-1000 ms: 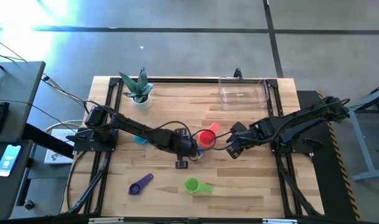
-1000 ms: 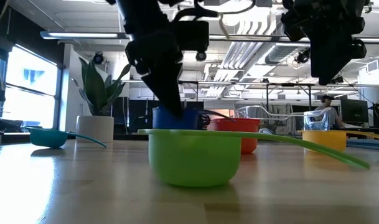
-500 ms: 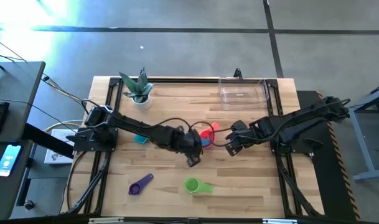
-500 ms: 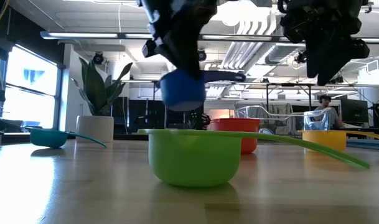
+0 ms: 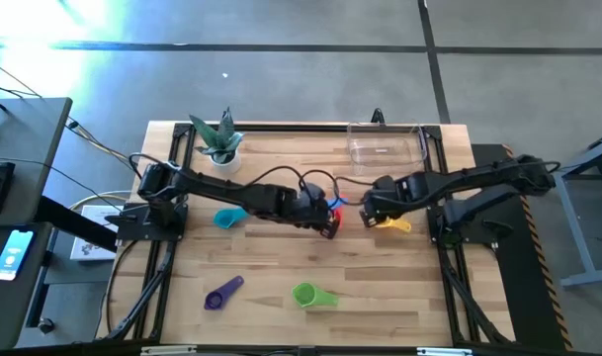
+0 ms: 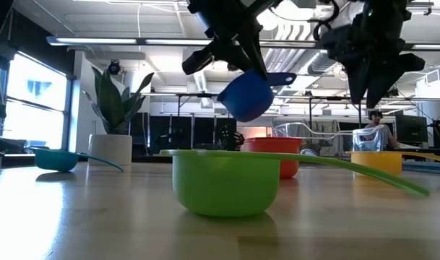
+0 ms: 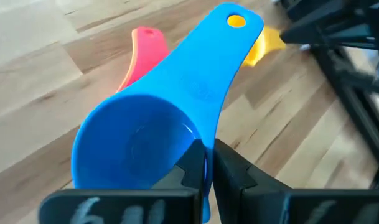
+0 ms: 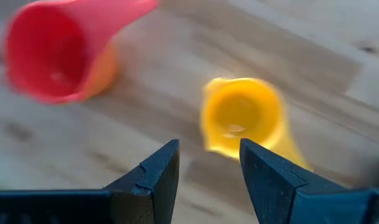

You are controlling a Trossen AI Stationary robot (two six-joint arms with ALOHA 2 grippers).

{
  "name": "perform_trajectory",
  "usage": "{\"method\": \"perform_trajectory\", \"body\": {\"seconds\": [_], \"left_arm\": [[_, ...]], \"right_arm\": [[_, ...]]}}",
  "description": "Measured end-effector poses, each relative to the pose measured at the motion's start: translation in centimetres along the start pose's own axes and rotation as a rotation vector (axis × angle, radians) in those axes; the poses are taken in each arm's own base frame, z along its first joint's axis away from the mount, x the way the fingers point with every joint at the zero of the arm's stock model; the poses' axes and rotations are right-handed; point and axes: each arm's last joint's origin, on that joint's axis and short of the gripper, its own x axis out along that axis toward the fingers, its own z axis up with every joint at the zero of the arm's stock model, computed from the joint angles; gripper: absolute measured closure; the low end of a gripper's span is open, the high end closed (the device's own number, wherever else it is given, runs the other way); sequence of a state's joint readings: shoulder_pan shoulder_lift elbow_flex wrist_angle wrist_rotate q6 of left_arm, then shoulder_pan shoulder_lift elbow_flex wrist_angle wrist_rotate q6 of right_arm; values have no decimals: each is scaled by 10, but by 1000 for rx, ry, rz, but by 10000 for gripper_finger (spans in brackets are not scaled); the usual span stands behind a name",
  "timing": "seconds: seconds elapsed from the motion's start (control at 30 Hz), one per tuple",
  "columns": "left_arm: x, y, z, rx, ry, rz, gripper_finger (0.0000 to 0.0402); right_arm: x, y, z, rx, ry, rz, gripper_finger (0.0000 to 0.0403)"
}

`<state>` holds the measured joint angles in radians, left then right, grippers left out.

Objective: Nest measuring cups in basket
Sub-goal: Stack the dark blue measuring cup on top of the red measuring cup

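Wooden desk [image 5: 281, 282] seen from above. The left gripper [image 7: 208, 165], near the middle, has its fingers pinched on the rim of the blue cup [image 7: 139, 146], held clear of the desk, apparently to carry it over the red cup [image 6: 277, 155] close by. The right gripper [image 8: 205, 168] hovers above the yellow cup [image 8: 242, 121] with fingers apart, seemingly lining up a grasp. The basket [image 5: 385, 146] waits at the far edge, with no cups visible inside. Teal [image 5: 227, 218], purple [image 5: 221, 294] and green [image 5: 310, 295] cups lie scattered on the desk.
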<state>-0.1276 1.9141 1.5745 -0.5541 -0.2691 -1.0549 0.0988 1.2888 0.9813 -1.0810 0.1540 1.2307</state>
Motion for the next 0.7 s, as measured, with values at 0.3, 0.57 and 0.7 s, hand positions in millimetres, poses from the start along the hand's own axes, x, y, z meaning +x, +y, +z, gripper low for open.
{"method": "perform_trajectory", "body": {"seconds": [0.3, 0.57, 0.7], "left_arm": [[8, -4, 11, -84, -36, -93, 392], [41, 7, 8, -115, 44, -59, 392], [46, 8, 7, -109, 54, -50, 392]], "right_arm": [[3, -12, 19, 39, 16, -47, 242], [4, -12, 23, 27, -3, -37, 242], [4, -12, 23, 27, -8, -38, 242]]}}
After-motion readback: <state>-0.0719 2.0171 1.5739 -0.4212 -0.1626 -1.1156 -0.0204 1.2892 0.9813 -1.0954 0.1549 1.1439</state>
